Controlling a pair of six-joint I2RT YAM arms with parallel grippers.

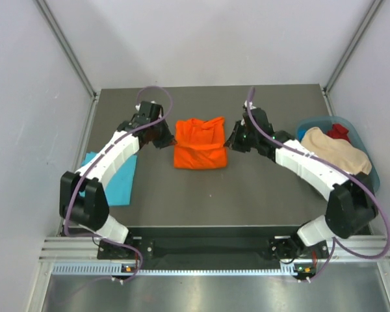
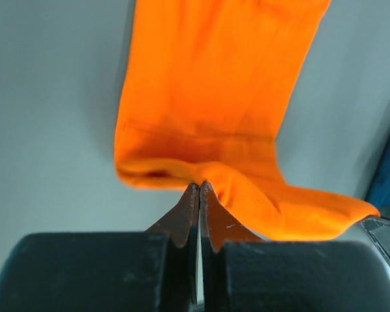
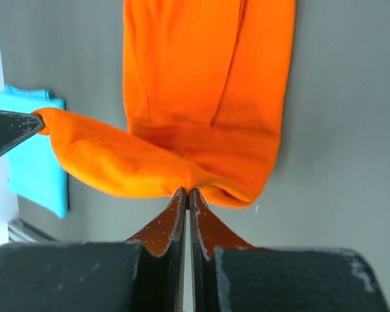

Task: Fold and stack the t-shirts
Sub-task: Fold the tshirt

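The orange t-shirt (image 1: 199,143) lies partly folded in the middle of the table, its near edge lifted. My left gripper (image 1: 168,139) is shut on that edge's left corner; in the left wrist view the fingertips (image 2: 200,187) pinch the orange cloth (image 2: 208,91). My right gripper (image 1: 230,141) is shut on the right corner, its tips (image 3: 188,192) nipping the orange fabric (image 3: 201,84). The turquoise t-shirt (image 1: 115,177) lies folded flat at the table's left side, partly under the left arm, and shows in the right wrist view (image 3: 36,153).
A blue basket (image 1: 367,144) at the right edge holds a beige garment (image 1: 335,151) and a red one (image 1: 338,132). The dark table (image 1: 247,195) is bounded by pale walls and metal rails on both sides.
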